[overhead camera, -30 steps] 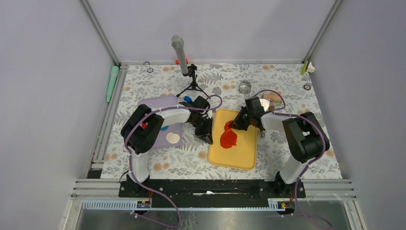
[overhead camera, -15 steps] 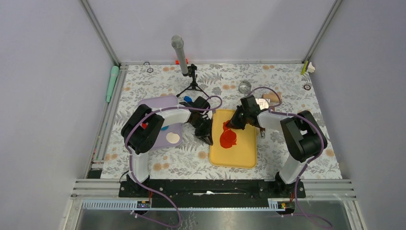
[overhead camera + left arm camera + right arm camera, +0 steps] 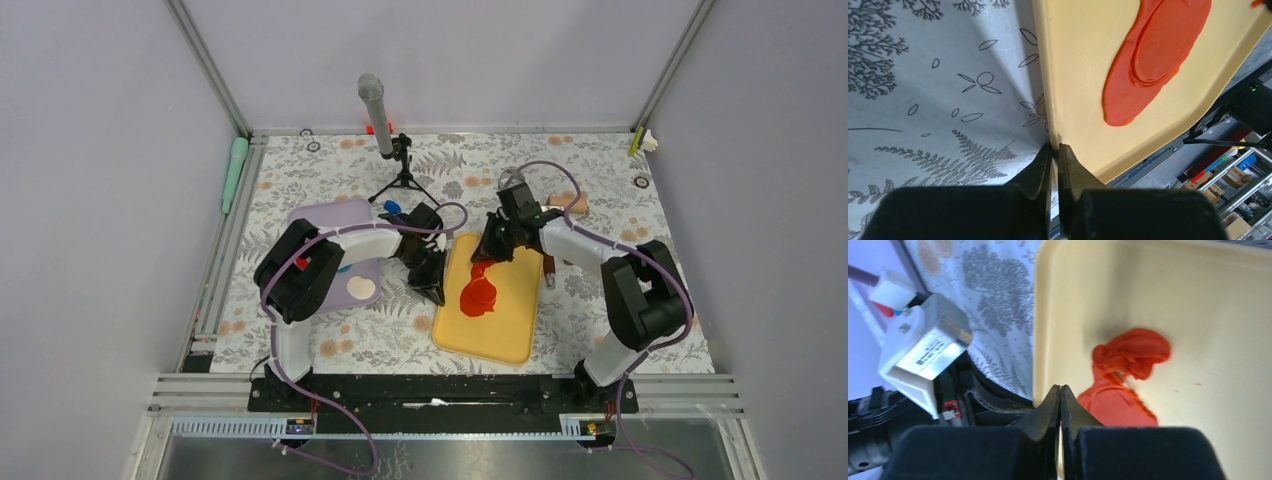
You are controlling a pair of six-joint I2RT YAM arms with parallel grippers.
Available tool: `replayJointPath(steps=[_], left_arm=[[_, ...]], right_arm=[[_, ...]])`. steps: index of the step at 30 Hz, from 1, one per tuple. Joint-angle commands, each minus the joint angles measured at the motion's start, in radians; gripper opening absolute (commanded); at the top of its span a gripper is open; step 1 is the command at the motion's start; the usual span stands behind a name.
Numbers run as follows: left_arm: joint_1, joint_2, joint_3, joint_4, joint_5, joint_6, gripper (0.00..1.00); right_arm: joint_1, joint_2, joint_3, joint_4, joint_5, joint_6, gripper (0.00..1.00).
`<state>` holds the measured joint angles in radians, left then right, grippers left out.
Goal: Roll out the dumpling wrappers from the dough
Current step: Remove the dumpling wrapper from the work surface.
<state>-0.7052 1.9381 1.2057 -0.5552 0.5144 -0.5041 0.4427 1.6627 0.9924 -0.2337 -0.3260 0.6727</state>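
L claw is pressed tight, nipping the tray rim, I think to stop it sliding. R claw is pressed together too, empty, by the rim. Red wrappers lie mid-tray.

Red dumpling wrappers overlap on the yellow tray (left tool at its left rim).

right gripper moved up, yellow tray twisted askew
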Motion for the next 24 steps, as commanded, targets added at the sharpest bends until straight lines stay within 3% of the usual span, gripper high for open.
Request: replayJointPath(steps=[1, 3, 8, 14, 19, 24], left_arm=[[0.002, -0.052, 0.045, -0.040, -0.007, 0.014, 0.00], [0.005, -0.064, 0.059, -0.049, -0.007, 0.009, 0.00], [0.023, -0.094, 0.101, -0.072, -0.016, 0.017, 0.31], [0.049, -0.048, 0.163, -0.072, -0.029, 0.015, 0.50], [0.061, 0.032, 0.238, -0.055, -0.120, 0.001, 0.50], [0.068, 0.117, 0.289, -0.051, -0.170, -0.005, 0.41]], right_arm=[[0.004, -0.068, -0.005, -0.075, 0.162, -0.030, 0.02], [0.001, -0.089, -0.032, -0.060, 0.217, -0.017, 0.03], [-0.048, -0.112, -0.098, 0.004, 0.251, 0.034, 0.09], [-0.126, -0.103, -0.160, 0.109, 0.225, 0.091, 0.14], [-0.158, -0.031, -0.146, 0.152, 0.182, 0.104, 0.14], [-0.164, 0.041, -0.146, 0.204, 0.148, 0.126, 0.14]])
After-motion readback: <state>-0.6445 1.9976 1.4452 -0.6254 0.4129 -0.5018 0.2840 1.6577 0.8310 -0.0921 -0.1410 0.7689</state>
